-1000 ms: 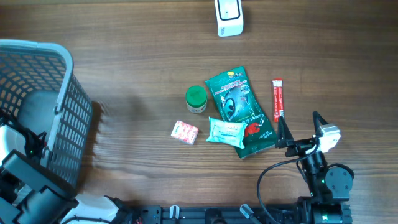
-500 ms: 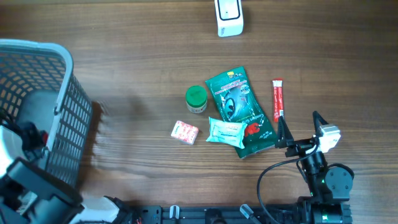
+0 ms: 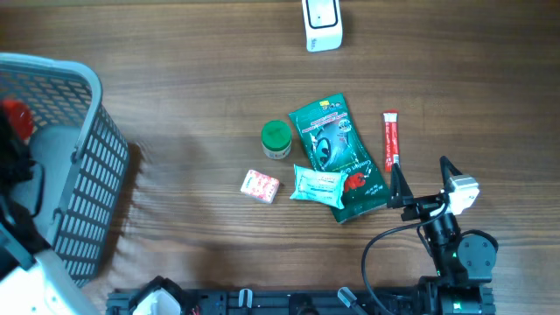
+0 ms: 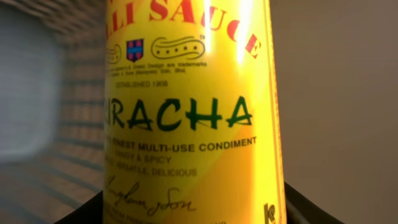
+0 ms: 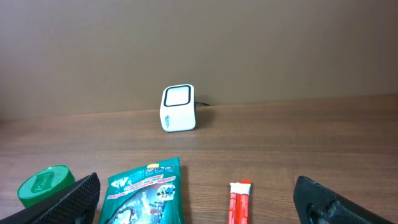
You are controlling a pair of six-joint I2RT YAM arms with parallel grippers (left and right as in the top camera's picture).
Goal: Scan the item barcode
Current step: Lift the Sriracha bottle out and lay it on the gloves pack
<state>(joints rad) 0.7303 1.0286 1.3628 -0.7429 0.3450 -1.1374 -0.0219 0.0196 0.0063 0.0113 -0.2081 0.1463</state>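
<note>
Sriracha bottle (image 4: 186, 112) gripped between the jaws of the left gripper (image 4: 189, 214), at the basket (image 3: 87, 175), 9 o'clock. The label is cropped, and overhead only the red cap (image 3: 16, 118) shows. Right gripper (image 5: 199, 202), 5 o'clock, spread wide, empty.

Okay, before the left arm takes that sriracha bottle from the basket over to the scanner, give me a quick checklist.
1. Grip: sriracha bottle held by the left gripper: ok, it fills the left wrist view.
2. Barcode turned outward: cannot tell, only the front label shows.
3. Target: scanner upright, window unblocked: ok.
4. Bottle above the rim of the basket: cannot tell.
5. Nothing lying between basket and scanner: ok.
6. Other arm: right gripper open, parked off that route: ok.
</note>
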